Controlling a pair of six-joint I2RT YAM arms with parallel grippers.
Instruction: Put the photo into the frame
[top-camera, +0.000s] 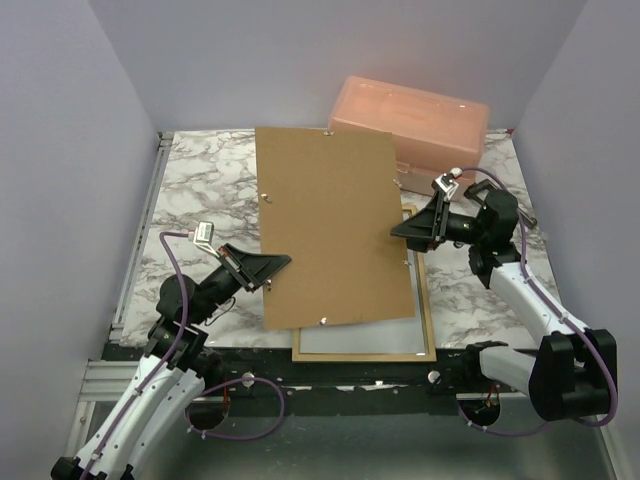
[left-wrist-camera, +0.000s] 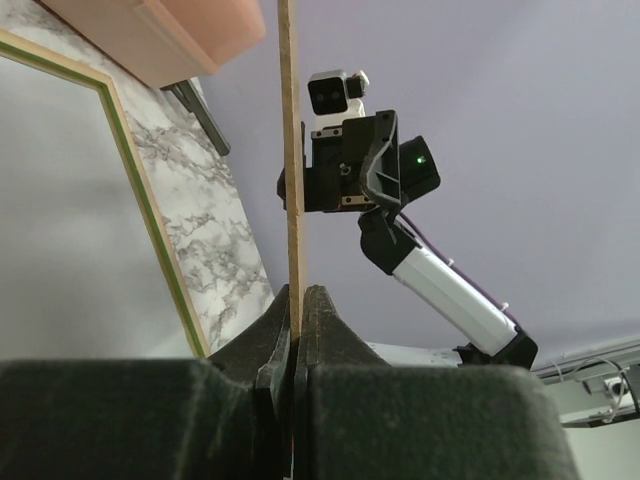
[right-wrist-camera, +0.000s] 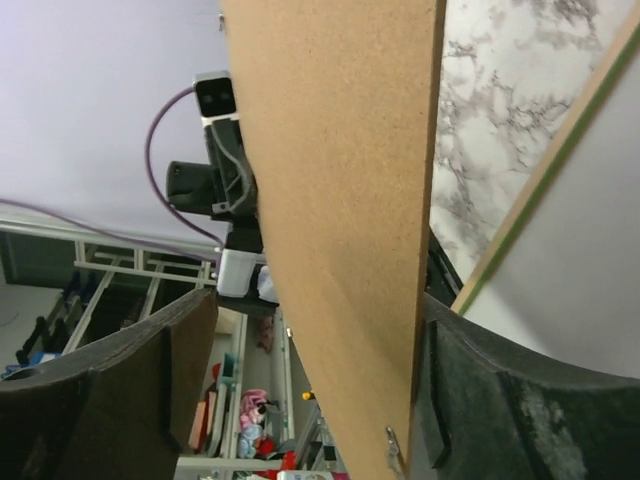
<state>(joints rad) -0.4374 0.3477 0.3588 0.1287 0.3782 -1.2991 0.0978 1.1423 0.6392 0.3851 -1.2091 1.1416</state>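
Firmly closed, the left pincer (top-camera: 278, 262) is clamped on the left edge of a brown backing panel (top-camera: 335, 220). The panel is held up above the counter (top-camera: 200, 190). The right pincer (top-camera: 398, 231) is seen at the opposite edge with its jaws wide. The panel passes between them, and a gap is left on at least one side. Under the panel, the frame (top-camera: 428, 320) is laid flat on the counter with its pale wood side up. Its opening is filled by a pale sheet, probably the photo (top-camera: 360, 342) with the plain side up. A peach plastic box (top-camera: 410, 120) is placed at the far edge.
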